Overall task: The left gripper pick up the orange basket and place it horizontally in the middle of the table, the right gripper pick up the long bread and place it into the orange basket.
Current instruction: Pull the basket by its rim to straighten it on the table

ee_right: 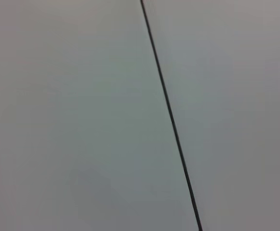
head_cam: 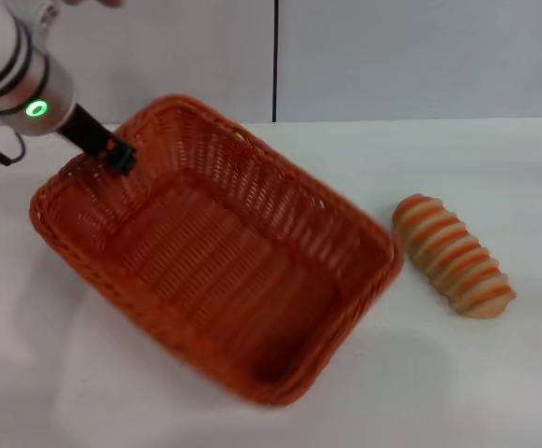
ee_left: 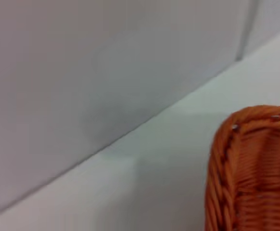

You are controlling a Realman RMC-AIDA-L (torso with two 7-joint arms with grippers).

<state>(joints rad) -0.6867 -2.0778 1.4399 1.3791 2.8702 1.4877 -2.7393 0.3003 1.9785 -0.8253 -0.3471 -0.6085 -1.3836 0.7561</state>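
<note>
The orange basket (head_cam: 224, 271) lies slantwise on the white table (head_cam: 457, 383), left of centre, and it holds nothing. My left gripper (head_cam: 117, 155), a black claw, is at the basket's far left rim and is still closing on that rim. The left wrist view shows one corner of the basket (ee_left: 255, 168) against the table and wall. To the right of the basket, a short gap away, the long bread (head_cam: 452, 257) lies on the table, striped orange and cream. My right gripper is out of view, and its wrist view shows only wall.
A pale grey wall stands behind the table, with a dark vertical seam (head_cam: 275, 61) that is also the seam (ee_right: 171, 115) in the right wrist view. Bare tabletop stretches along the front edge and past the bread to the right.
</note>
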